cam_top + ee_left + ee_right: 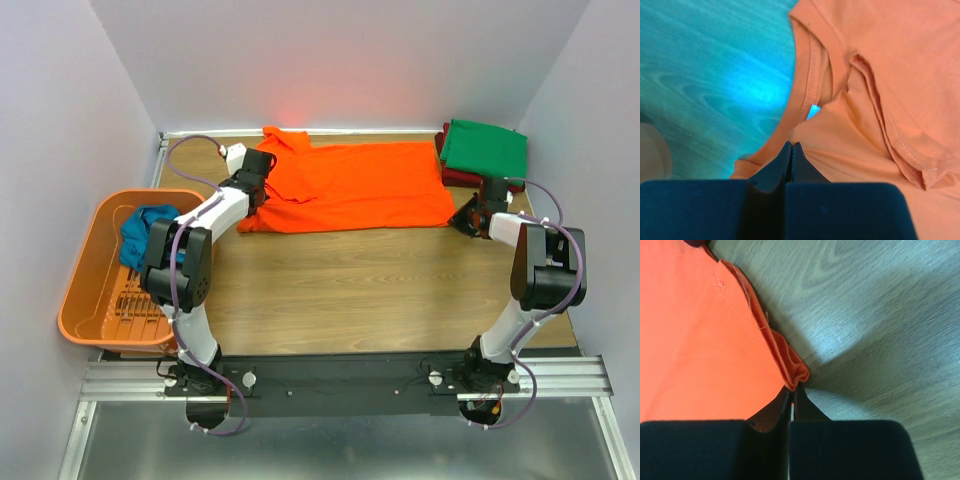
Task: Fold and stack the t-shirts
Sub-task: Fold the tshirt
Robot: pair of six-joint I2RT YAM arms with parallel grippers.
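Currently this is sitting at the grasp stage of a lengthwise fold. Far left, the orange basket (95, 300) is holding the teal-blue t-shirt (140, 235), bunched up and not yet folded.

Next over, the left gripper (791, 149) is sitting with its jaws pressed together at the collar end of the orange t-shirt (350, 185). The tips are meeting cloth right beside the neckline, so I'm reading it as pinching the shoulder edge. The wrist view isn't showing how much fabric is in the bite.

The shirt is lying spread along the far part of the table (350, 290), collar left, hem right. It's looking mostly flat, with some rumpling around the neck.

At the hem end, the right gripper (792, 390) is clamping a bunched near corner, jaws fully closed on it. Far right, the green t-shirt (485, 148) is resting folded on the dark red t-shirt (458, 178), forming the stack.

Next move, I'm guessing: the left gripper opening and letting go to grip again, while the right stays closed on its corner near the table. Uneven lift is going to skew the fold, and a thin left bite is risking a slip.
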